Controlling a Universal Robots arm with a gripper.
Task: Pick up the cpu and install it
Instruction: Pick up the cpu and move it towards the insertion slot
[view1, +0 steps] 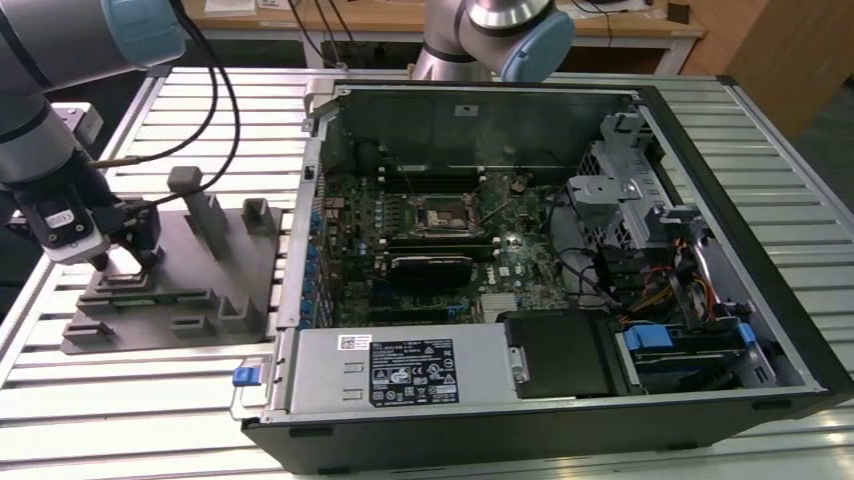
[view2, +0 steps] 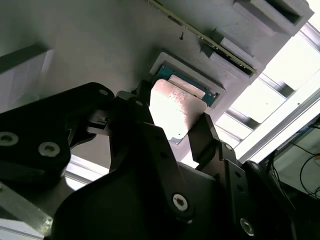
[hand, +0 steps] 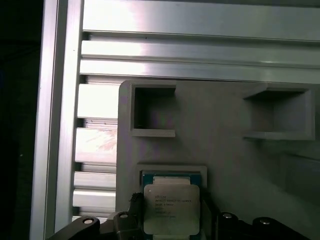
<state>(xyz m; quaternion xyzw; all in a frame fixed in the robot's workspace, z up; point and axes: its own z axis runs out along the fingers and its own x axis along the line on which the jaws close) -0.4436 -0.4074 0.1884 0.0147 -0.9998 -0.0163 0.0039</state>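
The gripper, jaws clasping the cpu over the fixture block, toward nine o'clock from the socket in the exterior view; keep your chip level.

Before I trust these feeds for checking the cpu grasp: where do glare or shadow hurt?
In the second wrist view, glare washes out the top of the cpu and the fingers are near-black; in the first wrist view it is evenly lit, though the table rails glare; the exterior view is evenly lit.

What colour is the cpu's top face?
The cpu top is pale silvery-grey, clearest in the first wrist view.
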